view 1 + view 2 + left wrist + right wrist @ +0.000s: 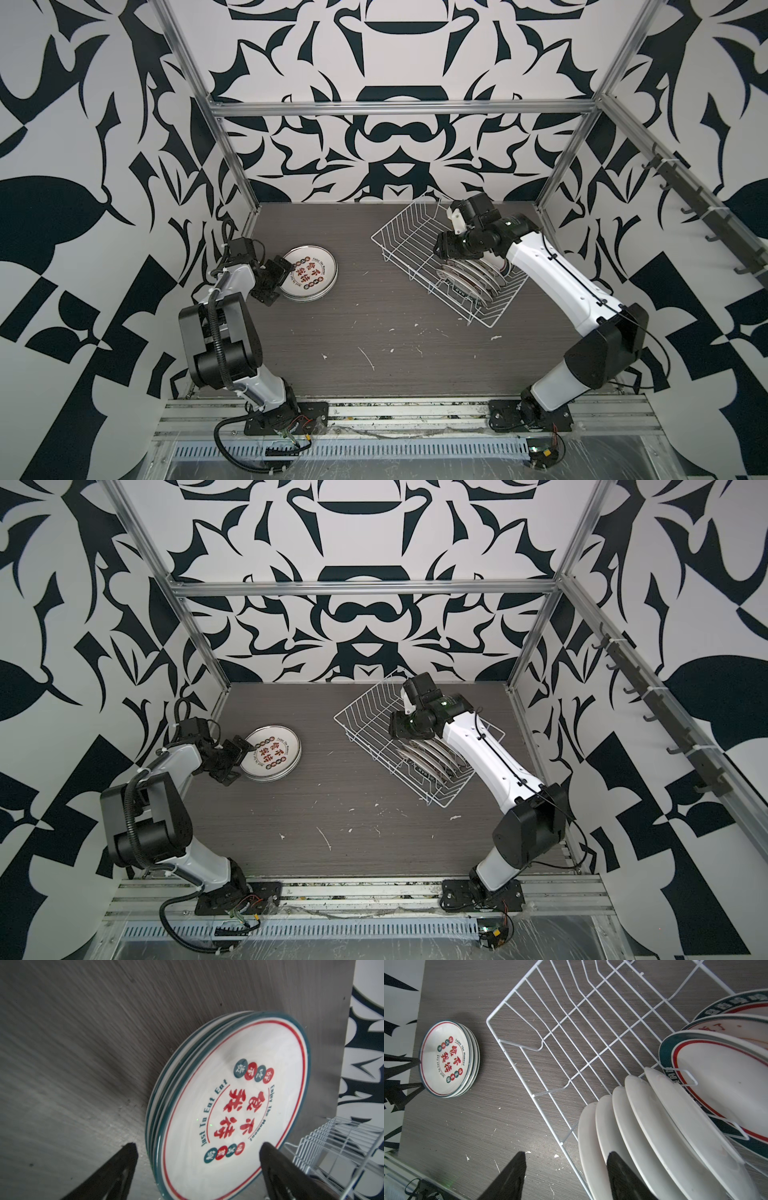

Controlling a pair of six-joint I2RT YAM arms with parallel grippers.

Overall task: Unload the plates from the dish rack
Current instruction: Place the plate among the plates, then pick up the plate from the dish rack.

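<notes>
Top views, desk [374, 332]: dark wood-grain board, flecked with pale chips.
Top views, dish rack [399, 237]: white wire, rectangular, raised sides, set askew near the desk's far right corner; one half bare.
Top views, racked plates [469, 278]: standing on edge and leaning in the rack's other half, in a row across its width.
Top views, right gripper [444, 249]: pointing down over the side of the row that faces the bare half; fingertips hidden here.
Top views, stack of plates [272, 756]: lying flat near the desk's left edge, well apart from the rack, red characters face up.
Top views, left gripper [239, 758]: just beside the stack's left rim.
Left wrist view, left gripper [197, 1144]: black fingers [124, 1167] spread wide, one over bare desk, one over the top plate's rim, pinching nothing (contact cannot be told).
Left wrist view, stack of plates [234, 1105]: several shallow round plates, glossy white glaze, dark green rims, thin red ring.
Right wrist view, right gripper [566, 1152]: fingers [512, 1178] apart, nothing pinched.
Right wrist view, outermost plate [588, 1136]: thin rim lying in the gap between the fingers, plain matte white back turned outward; exact slot of the inner finger cannot be told.
Right wrist view, plates behind: same white backs, then broad green bands and red rings.
Nearer arm: right, by far.
Coming move, as a guess: closing across that thin rim, then lifting along the plate's own plane, clear of the slot wires; glaze probably slippery.
</notes>
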